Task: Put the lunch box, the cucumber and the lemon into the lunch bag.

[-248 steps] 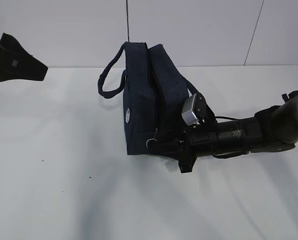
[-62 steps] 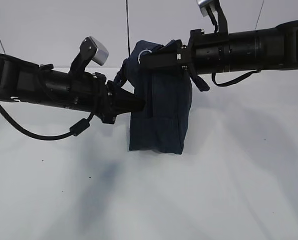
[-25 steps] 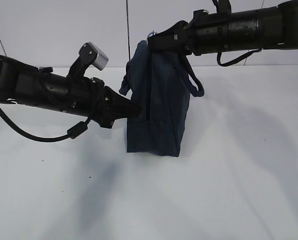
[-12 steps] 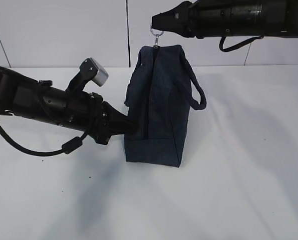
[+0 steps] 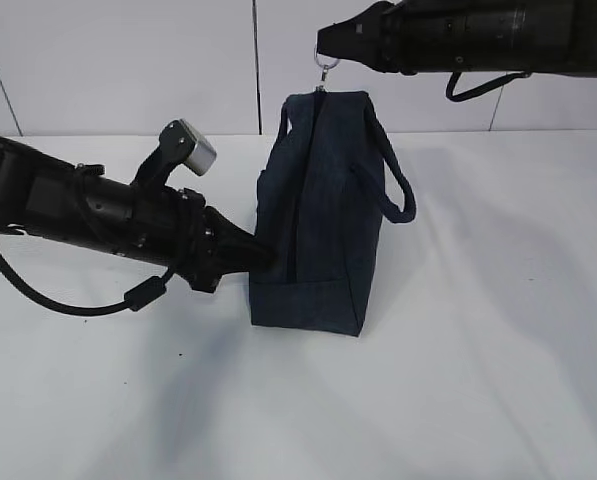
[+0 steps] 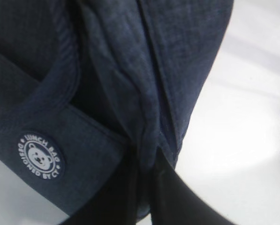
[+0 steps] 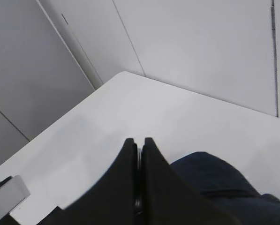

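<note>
The navy lunch bag [image 5: 318,210] stands upright on the white table [image 5: 478,350], one loop handle hanging on its right side. My left gripper [image 5: 265,258] is shut on a fold of the bag's fabric low on its left side. The left wrist view shows that pinch [image 6: 147,152] beside the round white logo [image 6: 40,156]. My right gripper [image 5: 324,42] is above the bag's top, shut on the silver ring pull [image 5: 324,66]. The right wrist view shows its fingers [image 7: 140,140] closed with the bag [image 7: 215,180] below. The lunch box, cucumber and lemon are out of view.
A white panelled wall [image 5: 128,60] runs behind the table. The left arm's cable [image 5: 38,290] loops down over the table on the left. The right arm [image 5: 478,35] stretches across the top right.
My right gripper has risen with the ring pull and moved slightly right. The bag has straightened upright and settled lower. My left gripper has dropped and shut on the fabric.
</note>
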